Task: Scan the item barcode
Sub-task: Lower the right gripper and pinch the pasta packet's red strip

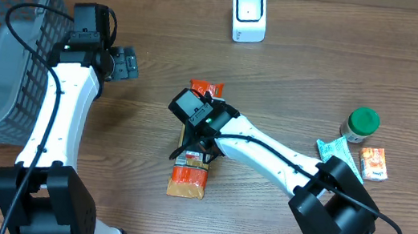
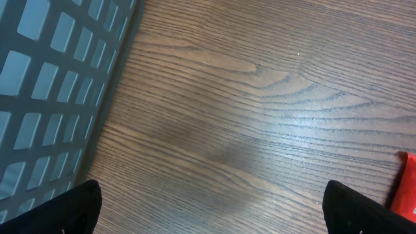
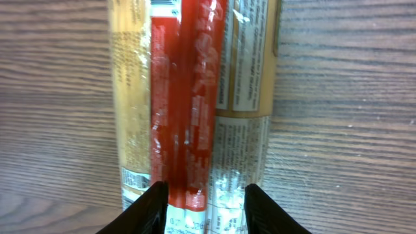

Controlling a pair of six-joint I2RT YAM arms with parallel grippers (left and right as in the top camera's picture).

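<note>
Wood table [image 1: 304,73]: snack packet [image 1: 187,180] flat, long axis near-to-far, slightly tilted.

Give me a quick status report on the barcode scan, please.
Left gripper open, empty, beside basket. Right gripper, jaws apart, over snack packet lying flat on table. Nothing between packet and scanner.

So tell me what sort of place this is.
Probably a mock shop checkout: a white barcode scanner, a grey shopping basket, an orange snack packet and a green-lidded jar on a wooden table.
</note>
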